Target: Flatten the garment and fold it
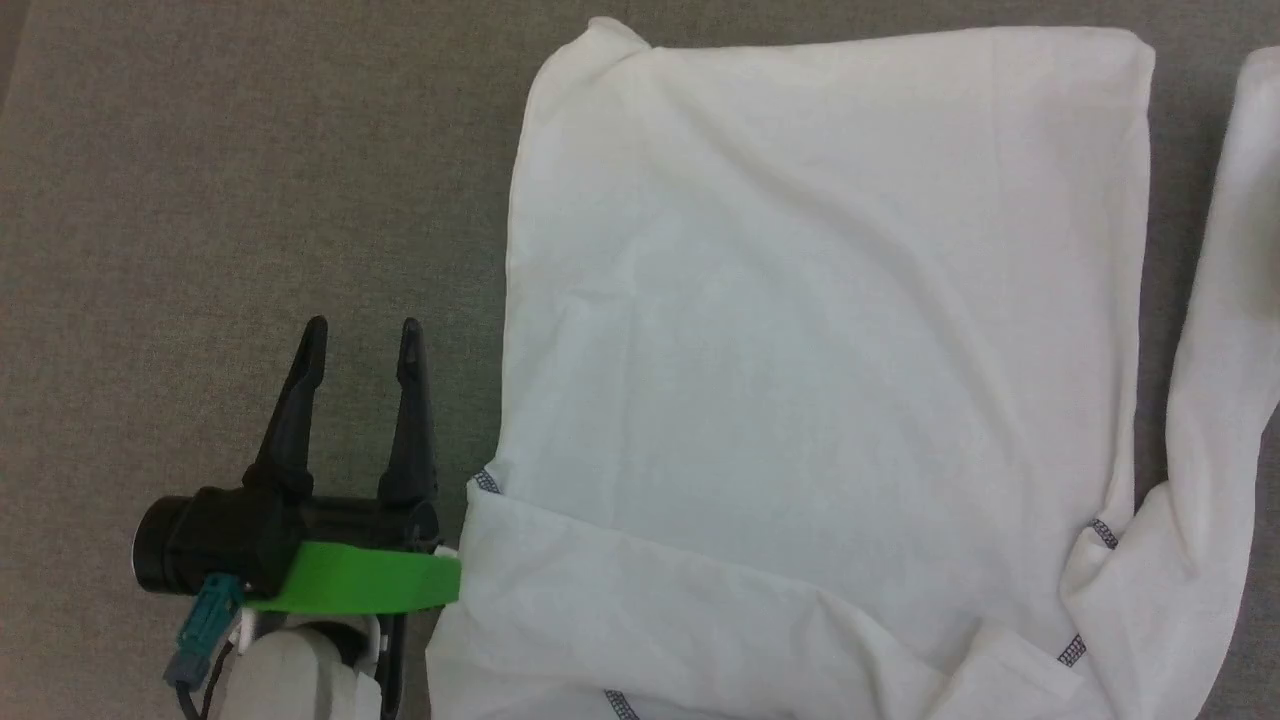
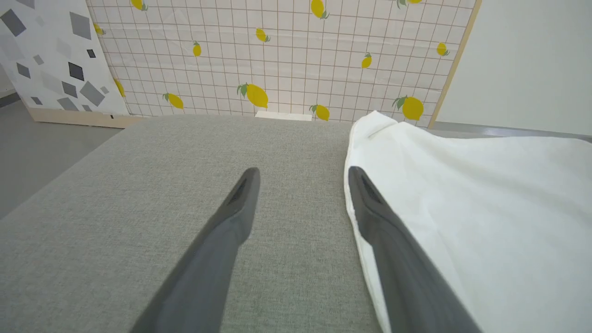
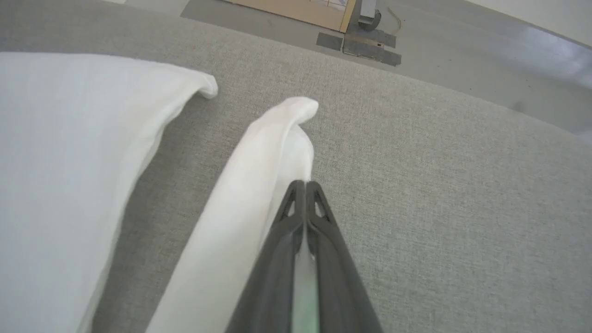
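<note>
White soft fabric covers most of the head view: the T-shirt [image 1: 820, 300] lies on a grey woven surface [image 1: 200, 200]. Its broad body is fairly smooth towards the far side. The near part is rumpled, with a sleeve doubled across it and dark zigzag stitching [image 1: 1072, 650] showing at the near right. A long band of the same shirt runs along the right side. It stands apart from the body and joins it only at the near right corner. The right gripper [image 3: 303, 185] has its fingers pressed tightly together at the edge of that band [image 3: 249, 194] and appears to be pinching a thin bit of cloth, though the exact bite is hard to make out. The left gripper [image 1: 362, 335] waits just left of the shirt's left edge, fingers spread wide and holding nothing. In its wrist view, one finger [image 2: 393, 249] overlaps that hem while the other sits over bare surface. A lemon-patterned panel [image 2: 286, 55] stands beyond the far edge. This looks like the flattening stage, with no fold begun. The next move probably calls for drawing the pinched band outward so it opens flat, gently enough not to drag the body. The left gripper may need to take the left hem as a counter-hold.
</note>
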